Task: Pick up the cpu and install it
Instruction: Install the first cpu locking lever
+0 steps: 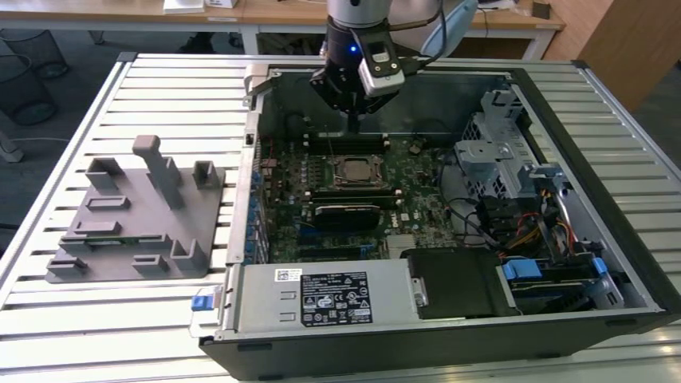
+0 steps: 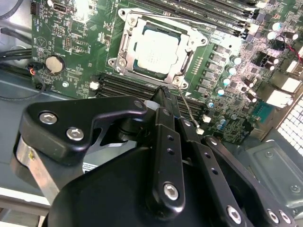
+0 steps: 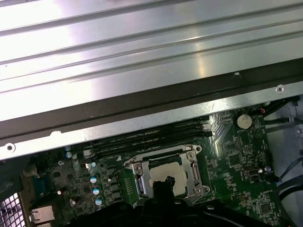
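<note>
The cpu [image 2: 156, 51] lies flat in its socket frame [image 2: 124, 45] on the motherboard [image 2: 71, 47], inside the open computer case [image 1: 596, 239] on the slatted tabletop [image 1: 159, 80]. I judge the placing done; the retention frame looks unclamped. My gripper [image 1: 352, 124] hangs above the memory slots [image 2: 128, 87] on the socket's far side, carrying nothing; my jaws are closed.

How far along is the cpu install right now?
The cpu already lies in the socket frame on the motherboard. The tool hangs above the board next to it, carrying nothing that shows. No cover lies over the chip's metal top.
</note>
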`<action>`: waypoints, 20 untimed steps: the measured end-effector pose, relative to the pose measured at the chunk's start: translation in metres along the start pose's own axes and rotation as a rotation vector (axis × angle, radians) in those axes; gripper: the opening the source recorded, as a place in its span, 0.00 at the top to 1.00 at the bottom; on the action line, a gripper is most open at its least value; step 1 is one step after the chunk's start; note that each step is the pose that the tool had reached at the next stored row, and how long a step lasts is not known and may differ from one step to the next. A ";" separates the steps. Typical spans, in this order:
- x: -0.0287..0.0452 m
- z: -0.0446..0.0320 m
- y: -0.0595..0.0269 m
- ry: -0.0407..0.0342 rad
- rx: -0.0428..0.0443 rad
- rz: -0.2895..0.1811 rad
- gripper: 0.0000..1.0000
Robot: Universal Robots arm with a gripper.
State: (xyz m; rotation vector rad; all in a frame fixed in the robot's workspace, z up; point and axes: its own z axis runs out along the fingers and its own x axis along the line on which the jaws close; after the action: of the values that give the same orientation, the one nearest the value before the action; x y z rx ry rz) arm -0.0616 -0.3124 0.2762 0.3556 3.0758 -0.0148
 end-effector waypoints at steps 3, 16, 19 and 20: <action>0.0002 0.0000 0.0000 0.0000 0.0000 0.000 0.89; 0.0022 -0.0001 -0.0017 0.0000 0.0000 0.000 0.89; 0.0022 -0.0001 -0.0017 0.0000 0.0000 0.000 0.89; 0.0022 -0.0001 -0.0017 0.0000 0.0000 0.000 0.89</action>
State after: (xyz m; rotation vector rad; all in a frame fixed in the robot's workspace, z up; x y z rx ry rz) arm -0.0641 -0.3135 0.2762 0.3553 3.0759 -0.0148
